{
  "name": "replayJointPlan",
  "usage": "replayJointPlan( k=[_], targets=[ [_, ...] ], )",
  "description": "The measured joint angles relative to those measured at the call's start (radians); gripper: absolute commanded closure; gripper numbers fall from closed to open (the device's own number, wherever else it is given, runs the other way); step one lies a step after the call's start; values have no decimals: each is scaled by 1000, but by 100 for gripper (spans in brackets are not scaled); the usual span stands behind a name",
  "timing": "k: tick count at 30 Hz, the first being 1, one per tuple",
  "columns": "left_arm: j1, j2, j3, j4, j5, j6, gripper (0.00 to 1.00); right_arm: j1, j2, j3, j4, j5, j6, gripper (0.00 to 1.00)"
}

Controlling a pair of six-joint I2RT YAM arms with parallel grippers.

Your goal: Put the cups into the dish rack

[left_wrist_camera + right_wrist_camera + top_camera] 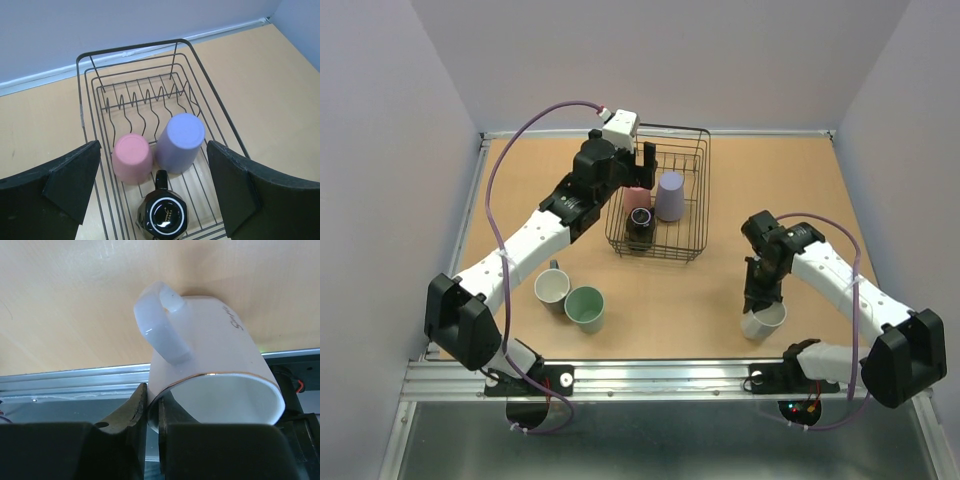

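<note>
Looks like a robotics lab test cell rather than a kitchen. Boxed in on three sides by plain pale walls (390, 150), with a bare tan tabletop (780, 180) edged by an aluminium rail (650, 376). Fitted with a left arm (535, 240) and a right arm (835, 275), white and black, bolted at the near edge, trailing purple cable (488, 200). Domestic only in one black wire dish rack (686, 238).

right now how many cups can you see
6. In the dish rack: pink cup, lavender cup, dark mug. On the table: grey-blue mug, pale green cup. In the right pincer: white mug.
</note>
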Motion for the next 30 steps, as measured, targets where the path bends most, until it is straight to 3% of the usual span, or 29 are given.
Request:
replayJointPlan(
  k=[4, 7, 14, 17, 21, 25, 30],
  targets=[
    [0, 0, 1, -4, 2, 2, 1, 0, 29, 70, -18, 42, -4, 100],
    [0, 2, 33, -41, 19, 17, 1, 0, 103, 219, -17, 82, -15, 100],
    [15, 73, 335, -190, 66, 38, 1, -18, 339, 769, 10, 140, -39, 100],
    [53, 73, 407, -215, 144, 21, 1, -92, 386, 968, 90, 69, -32, 100],
    [190, 30, 352, -128, 402, -116, 1, -240, 369, 1015, 230, -119, 48, 100],
    [347, -35, 104, 183, 707, -373, 1, -323, 359, 987, 436, -260, 202, 100],
    [358, -26, -41, 523, 917, -642, 1, -312, 291, 717, 998, -453, 562, 100]
  ],
)
